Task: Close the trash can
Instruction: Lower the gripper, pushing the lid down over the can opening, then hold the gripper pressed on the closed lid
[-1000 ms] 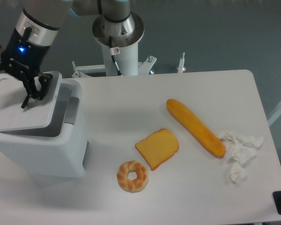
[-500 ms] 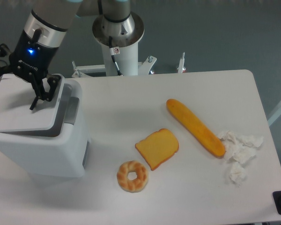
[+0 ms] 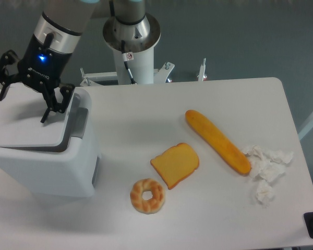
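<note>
A white table (image 3: 208, 219) fills the view against a grey floor. Nearest the camera lies a donut (image 3: 147, 196), and just beyond it a slice of toast (image 3: 175, 164), close but not touching. To the right, crumpled tissue (image 3: 266, 169) sits beside the near end of a long loaf (image 3: 217, 141), which angles away toward the table's middle. At the left edge stands the bin (image 3: 41, 161), its flat lid (image 3: 26, 125) lying low, with a thin dark gap showing under its near edge; the grey tab (image 3: 80, 123) is on its right side. Over the lid's far part hangs the gripper (image 3: 25, 99), fingers spread wide, holding nothing. Behind, the arm's base (image 3: 131, 36) rises.
</note>
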